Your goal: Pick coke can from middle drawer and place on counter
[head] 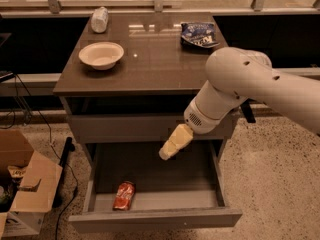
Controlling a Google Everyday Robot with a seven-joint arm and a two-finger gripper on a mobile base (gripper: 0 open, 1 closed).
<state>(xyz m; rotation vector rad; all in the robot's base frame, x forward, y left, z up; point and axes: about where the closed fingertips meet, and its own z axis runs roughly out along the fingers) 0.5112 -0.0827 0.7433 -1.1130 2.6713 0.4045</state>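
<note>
The coke can (124, 195) lies on its side in the open middle drawer (155, 219), toward its front left corner. The gripper (165, 154) hangs over the drawer's rear, just below the counter's (155, 59) front edge, right of centre and well apart from the can. Whether it is apart or together cannot be told.

Red coke can (124, 196) on its side, front-left in open middle drawer (155, 219); claw (165, 154) above drawer's centre.
</note>
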